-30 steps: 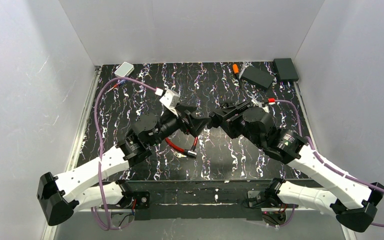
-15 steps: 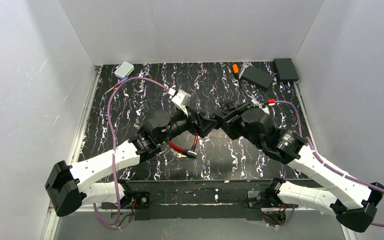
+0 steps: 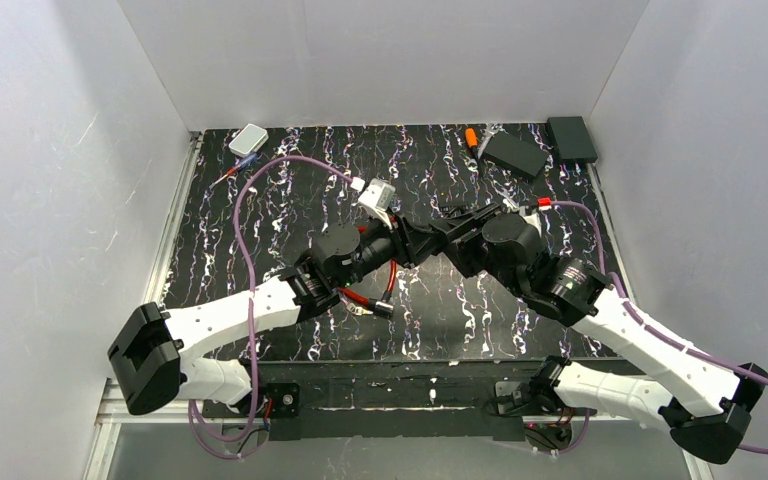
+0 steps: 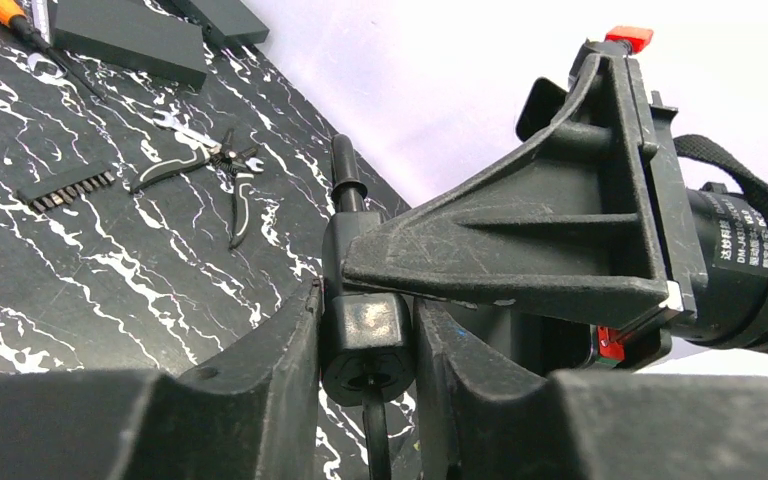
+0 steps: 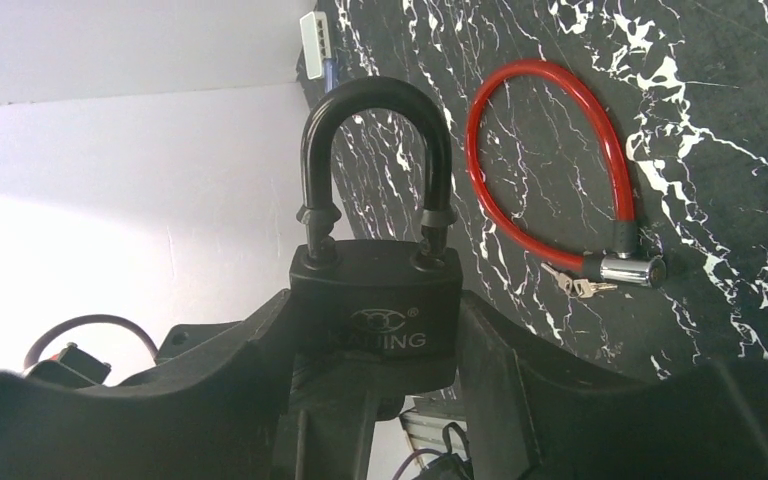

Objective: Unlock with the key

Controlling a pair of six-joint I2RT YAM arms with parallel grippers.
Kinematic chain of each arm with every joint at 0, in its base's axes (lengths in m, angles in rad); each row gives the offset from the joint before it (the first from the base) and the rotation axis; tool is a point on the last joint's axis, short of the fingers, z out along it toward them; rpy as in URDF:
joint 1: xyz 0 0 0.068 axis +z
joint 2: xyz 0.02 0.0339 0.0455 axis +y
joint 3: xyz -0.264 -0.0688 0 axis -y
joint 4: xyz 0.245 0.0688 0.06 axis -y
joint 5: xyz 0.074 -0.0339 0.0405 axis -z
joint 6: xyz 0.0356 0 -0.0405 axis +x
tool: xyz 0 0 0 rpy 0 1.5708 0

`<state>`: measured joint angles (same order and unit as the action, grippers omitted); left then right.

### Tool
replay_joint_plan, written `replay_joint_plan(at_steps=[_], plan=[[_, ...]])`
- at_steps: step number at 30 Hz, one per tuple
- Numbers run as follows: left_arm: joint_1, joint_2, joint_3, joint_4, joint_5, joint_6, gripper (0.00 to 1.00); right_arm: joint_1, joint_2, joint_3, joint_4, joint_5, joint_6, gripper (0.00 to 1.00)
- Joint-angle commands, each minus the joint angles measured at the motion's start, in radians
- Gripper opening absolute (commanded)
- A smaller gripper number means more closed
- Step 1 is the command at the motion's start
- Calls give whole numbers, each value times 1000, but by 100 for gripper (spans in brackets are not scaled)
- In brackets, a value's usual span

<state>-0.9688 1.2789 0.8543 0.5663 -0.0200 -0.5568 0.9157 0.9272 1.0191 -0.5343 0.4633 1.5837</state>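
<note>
Top external: left arm (image 3: 260, 310) reached padlock (image 5: 375, 290)

Premises: a robotics laboratory test cell, not a domestic or retail setting.

Evidence:
- Plain white panel walls (image 3: 380, 60) enclose a black marble-patterned table (image 3: 290, 180) on three sides.
- An aluminium rail (image 3: 165, 250) runs along the table's left edge.
- A purple cable (image 3: 290, 158) loops over the surface.
- The far right corner holds a black box (image 3: 571, 138), a flat black case (image 3: 515, 153), an orange-handled screwdriver (image 3: 471, 137), pliers (image 4: 222, 165) and a bit strip (image 4: 68, 187).
- The far left corner holds a small white box (image 3: 248, 139).
</note>
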Motion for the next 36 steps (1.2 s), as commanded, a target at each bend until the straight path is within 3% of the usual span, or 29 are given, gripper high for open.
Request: replay_joint_plan(at_steps=[1, 3, 5, 8, 12, 14, 23, 29, 36], plan=[[9, -47, -11, 18, -140, 12, 0, 8, -44, 47, 104, 12, 5, 1], [10, -71, -26, 18, -132, 22, 0, 8, -54, 39, 104, 23, 2, 1], [10, -90, -39, 18, -108, 42, 0, 8, -65, 31, 116, 34, -22, 12], [11, -126, -64, 18, -71, 78, 0, 8, -82, 32, 111, 55, -56, 39], [19, -185, -102, 15, -39, 121, 0, 8, -106, 54, 59, 97, -112, 85], [24, -211, -115, 12, -9, 138, 0, 9, -120, 57, 38, 117, -120, 97], [30, -232, -108, 6, 106, 205, 0, 8, -115, 51, -18, 118, -88, 98], [29, -217, -84, 0, 136, 253, 0, 8, -67, 20, -19, 36, -25, 96], [30, -207, -64, -8, 173, 269, 0, 8, -46, -13, 25, 23, 2, 85]])
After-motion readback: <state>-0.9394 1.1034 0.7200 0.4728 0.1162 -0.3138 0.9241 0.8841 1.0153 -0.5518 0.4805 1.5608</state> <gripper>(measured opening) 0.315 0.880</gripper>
